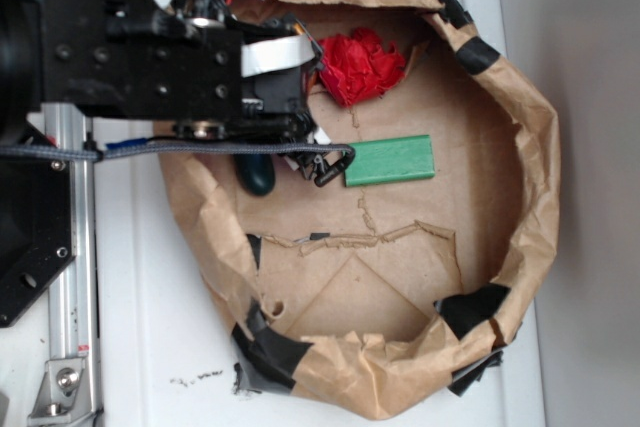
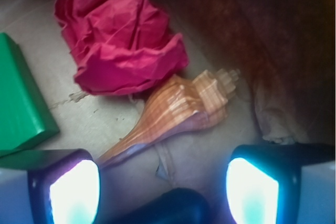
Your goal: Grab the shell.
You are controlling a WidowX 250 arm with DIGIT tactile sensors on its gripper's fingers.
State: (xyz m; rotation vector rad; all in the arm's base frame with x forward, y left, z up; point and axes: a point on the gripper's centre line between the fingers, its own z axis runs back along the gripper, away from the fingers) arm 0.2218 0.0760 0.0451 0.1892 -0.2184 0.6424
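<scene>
We saw no readable writing as our gripper hung spread apart above the ribbed orange-tan spiral shell, which touched the crumpled red paper.

White tabletop, plain grey wall on the right, even indoor light

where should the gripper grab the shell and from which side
Probably across the wide ribbed body of the shell, coming straight down from above. It lies flat and diagonal, its thin tail ending near the left finger, and the tail looks too slim to hold. The red paper touches its upper side, so the open gripper should turn to straddle the body.
</scene>
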